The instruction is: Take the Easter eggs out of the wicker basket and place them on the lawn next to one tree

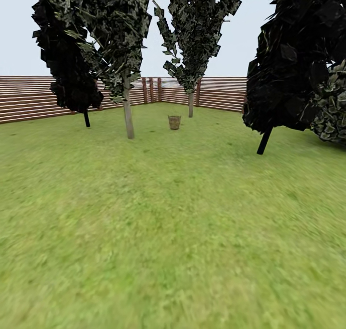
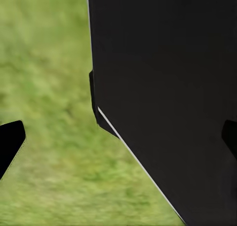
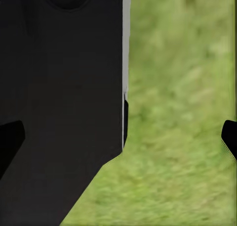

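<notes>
A fenced lawn (image 1: 173, 223) fills the frame; the basket (image 1: 174, 122) stands upper centre between two trees. Both grippers' jaws spread wide and empty, pointing down over grass.

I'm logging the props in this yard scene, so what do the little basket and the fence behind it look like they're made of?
The wicker basket looks like woven tan-brown wicker with a matte finish, though at this distance the weave is barely readable. The fence looks like reddish-brown wood, judging by its stacked horizontal slats and upright posts at the corner; no gloss shows. Both are simulator renders, so the materials are only as they appear.
</notes>
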Available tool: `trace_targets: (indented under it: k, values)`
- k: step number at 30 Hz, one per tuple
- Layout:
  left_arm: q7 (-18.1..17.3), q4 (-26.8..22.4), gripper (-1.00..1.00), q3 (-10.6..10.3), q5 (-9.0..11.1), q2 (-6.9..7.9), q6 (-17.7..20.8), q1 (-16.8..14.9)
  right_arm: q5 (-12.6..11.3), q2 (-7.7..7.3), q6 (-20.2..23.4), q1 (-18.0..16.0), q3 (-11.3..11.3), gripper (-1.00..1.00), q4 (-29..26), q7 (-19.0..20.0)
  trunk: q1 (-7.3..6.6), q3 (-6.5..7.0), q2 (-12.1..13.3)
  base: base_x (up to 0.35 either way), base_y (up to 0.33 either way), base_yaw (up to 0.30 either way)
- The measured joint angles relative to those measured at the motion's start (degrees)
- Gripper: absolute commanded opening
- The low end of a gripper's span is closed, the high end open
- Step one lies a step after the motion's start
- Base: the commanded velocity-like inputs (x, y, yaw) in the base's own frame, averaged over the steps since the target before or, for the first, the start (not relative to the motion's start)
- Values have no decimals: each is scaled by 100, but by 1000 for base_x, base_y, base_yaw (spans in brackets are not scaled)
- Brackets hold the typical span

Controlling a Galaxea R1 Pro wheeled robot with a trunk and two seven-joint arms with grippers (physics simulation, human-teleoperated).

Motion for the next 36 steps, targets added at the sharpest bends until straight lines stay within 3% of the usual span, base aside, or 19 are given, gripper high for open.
trace_targets:
  k: [30,36]
  values:
    - [0,-13,100,7,28,-9,-12,0,0,1,0,-3,5,100,0,-1,0,0,0,331,0,0]
    - [1,-261,100,23,54,12,-2,0,-21,22,6,-4,-21,100,-12,0,0,0,0,332,0,0]
